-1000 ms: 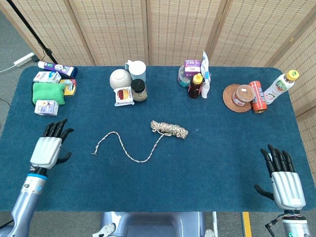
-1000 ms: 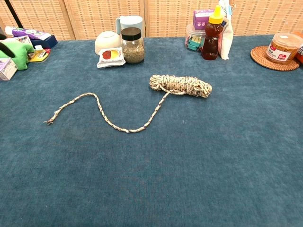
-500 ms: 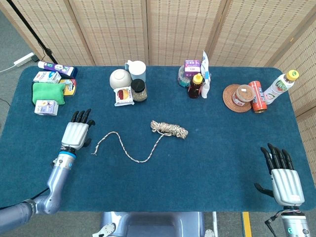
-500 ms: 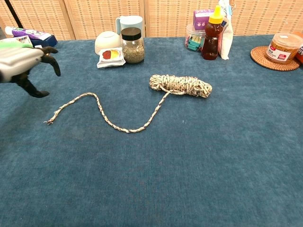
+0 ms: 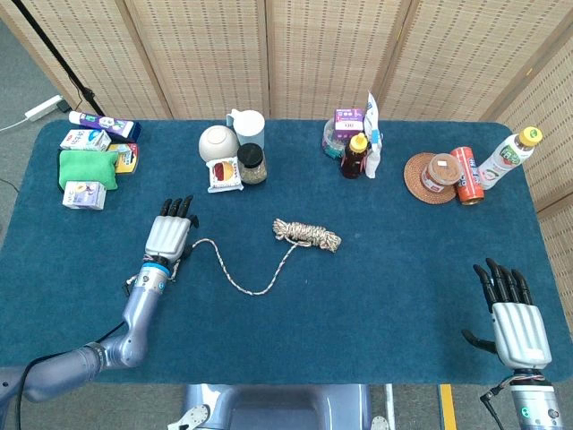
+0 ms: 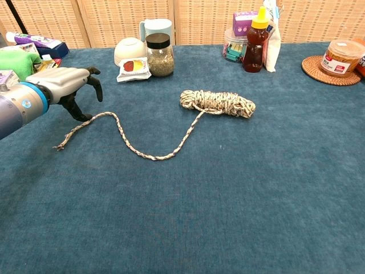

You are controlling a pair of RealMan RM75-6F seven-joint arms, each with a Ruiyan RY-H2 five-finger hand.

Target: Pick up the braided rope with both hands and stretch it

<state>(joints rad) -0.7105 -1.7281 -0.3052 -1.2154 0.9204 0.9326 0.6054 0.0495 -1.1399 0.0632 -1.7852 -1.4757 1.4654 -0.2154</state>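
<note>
From above, in the head view, the braided rope (image 5: 269, 251) lies on the blue counter (image 5: 376, 296). 1 part is a tight bundle near the middle, and a loose tail curls away to the left. The left hand (image 5: 170, 237) sits over the tail's far end with its fingers apart, holding nothing. The right hand (image 5: 510, 313) waits far off at the counter's right edge, fingers spread, holding nothing too.

Down low, in the chest view, the left hand (image 6: 65, 85) hangs just above the tail of the braided rope (image 6: 171, 128), fingers (image 6: 91, 85) curved down and apart. I think it should go straight down and pinch the tail near its tip. Then the right hand should take the bundle, so both can pull apart.
</note>
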